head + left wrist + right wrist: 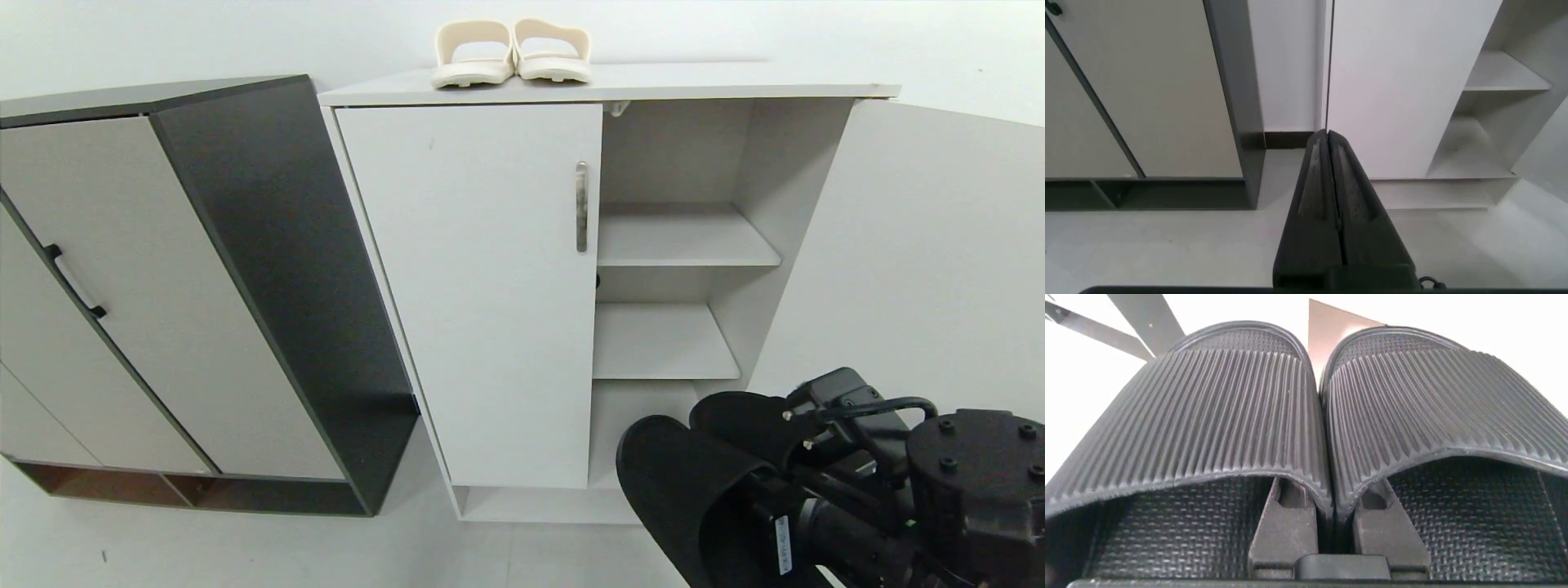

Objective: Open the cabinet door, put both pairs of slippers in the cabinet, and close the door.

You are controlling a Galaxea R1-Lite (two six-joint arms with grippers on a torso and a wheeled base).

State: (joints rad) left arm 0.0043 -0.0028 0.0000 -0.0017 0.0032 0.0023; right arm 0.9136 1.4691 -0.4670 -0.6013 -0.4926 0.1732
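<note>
A white cabinet (465, 286) stands ahead with its left door shut and a metal handle (581, 206) on that door. Its right half is open, showing bare shelves (678, 245); the right door (931, 261) is swung wide. A cream pair of slippers (513, 53) rests on the cabinet top. Low at the front right, my right gripper (784, 482) is shut on a black pair of slippers (694, 482), level with the bottom compartment. In the right wrist view its fingers (1282, 527) pinch the inner sides of the black ribbed slippers (1233, 408) together. My left gripper (1328, 140) is shut on nothing, facing the cabinets.
A dark grey cabinet (269, 269) with pale doors stands to the left of the white one, also seen as the dark cabinet (1229, 82) in the left wrist view. Pale floor (245, 547) lies open in front of both.
</note>
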